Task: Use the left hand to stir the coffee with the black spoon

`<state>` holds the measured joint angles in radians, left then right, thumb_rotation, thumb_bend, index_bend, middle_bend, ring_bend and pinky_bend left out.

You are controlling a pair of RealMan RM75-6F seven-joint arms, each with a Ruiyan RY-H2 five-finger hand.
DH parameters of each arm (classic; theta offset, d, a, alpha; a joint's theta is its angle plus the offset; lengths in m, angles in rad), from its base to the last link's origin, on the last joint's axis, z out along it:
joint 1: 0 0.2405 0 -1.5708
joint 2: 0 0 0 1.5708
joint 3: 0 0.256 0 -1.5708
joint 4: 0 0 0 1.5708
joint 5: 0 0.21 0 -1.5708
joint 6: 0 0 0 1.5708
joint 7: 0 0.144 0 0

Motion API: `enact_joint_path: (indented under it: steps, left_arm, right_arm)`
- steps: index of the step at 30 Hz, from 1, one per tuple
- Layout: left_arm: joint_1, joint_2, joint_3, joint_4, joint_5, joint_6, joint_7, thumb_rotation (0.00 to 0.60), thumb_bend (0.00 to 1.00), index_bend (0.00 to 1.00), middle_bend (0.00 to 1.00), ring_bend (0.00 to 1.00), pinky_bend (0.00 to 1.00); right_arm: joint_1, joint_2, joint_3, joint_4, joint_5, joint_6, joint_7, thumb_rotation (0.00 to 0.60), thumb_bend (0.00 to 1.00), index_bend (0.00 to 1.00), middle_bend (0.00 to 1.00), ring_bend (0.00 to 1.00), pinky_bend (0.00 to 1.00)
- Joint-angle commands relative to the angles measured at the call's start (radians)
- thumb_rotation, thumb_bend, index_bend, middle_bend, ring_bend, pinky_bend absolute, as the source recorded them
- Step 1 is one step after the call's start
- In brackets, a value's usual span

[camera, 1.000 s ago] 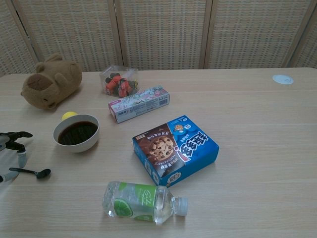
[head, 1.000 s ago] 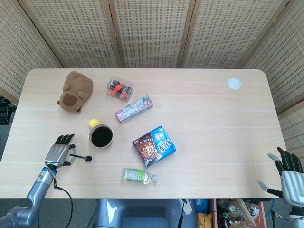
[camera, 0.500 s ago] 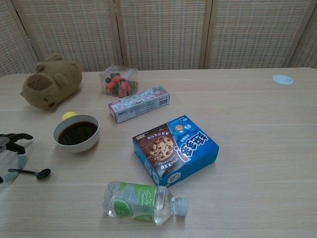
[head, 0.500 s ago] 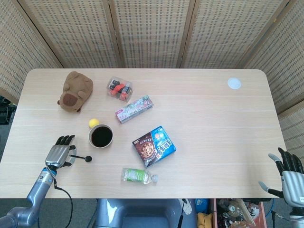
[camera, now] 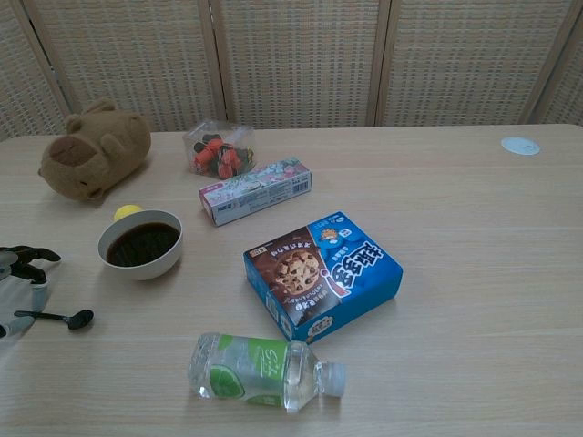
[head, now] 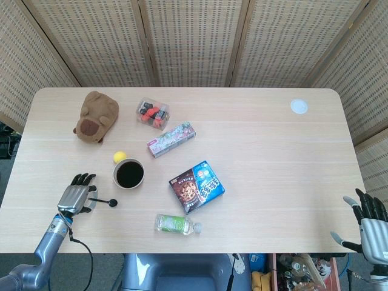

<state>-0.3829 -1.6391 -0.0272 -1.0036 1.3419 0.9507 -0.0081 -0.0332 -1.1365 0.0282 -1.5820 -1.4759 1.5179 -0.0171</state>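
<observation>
A white cup of dark coffee [head: 129, 174] [camera: 140, 244] stands at the table's left front. The black spoon [head: 105, 202] [camera: 56, 317] lies flat on the table just in front of the cup, its bowl pointing right. My left hand [head: 76, 196] [camera: 20, 284] hovers over the handle end of the spoon with its fingers half open and slightly curled, the handle between them and the thumb. My right hand [head: 369, 219] is off the table's near right corner, fingers spread, holding nothing.
A yellow ball [head: 120, 157] touches the cup's far side. A cookie box [head: 196, 186], a lying water bottle [head: 176, 224], a long snack box [head: 172, 139], a clear candy tub [head: 153, 113] and a brown plush [head: 96, 116] lie around. A white disc [head: 299, 107] sits far right.
My left hand has slid slightly toward the near left edge; the spoon has stayed where it was. My right hand has stayed still.
</observation>
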Motion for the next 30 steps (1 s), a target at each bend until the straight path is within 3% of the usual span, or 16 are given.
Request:
enact_joint_path:
  steps: [1, 18, 30]
  left_arm:
    - [-0.001, 0.003, -0.001, -0.004, 0.002, 0.004, 0.002, 0.6, 0.38, 0.6, 0.12, 0.0, 0.0]
    - [-0.012, 0.063, -0.009, -0.066, 0.02, 0.047, 0.048, 0.6, 0.39, 0.6, 0.13, 0.0, 0.0]
    - [-0.044, 0.185, -0.017, -0.164, 0.076, 0.108, 0.168, 0.6, 0.39, 0.63, 0.15, 0.0, 0.0]
  right_arm:
    - [0.0, 0.0, 0.0, 0.001, 0.0, 0.0, 0.001, 0.473, 0.26, 0.21, 0.11, 0.0, 0.07]
    - [-0.005, -0.001, 0.0, 0.009, -0.005, 0.007, 0.015, 0.476, 0.26, 0.21, 0.11, 0.0, 0.07]
    - [-0.006, -0.002, -0.001, 0.014, -0.013, 0.008, 0.026, 0.474, 0.26, 0.21, 0.11, 0.0, 0.07]
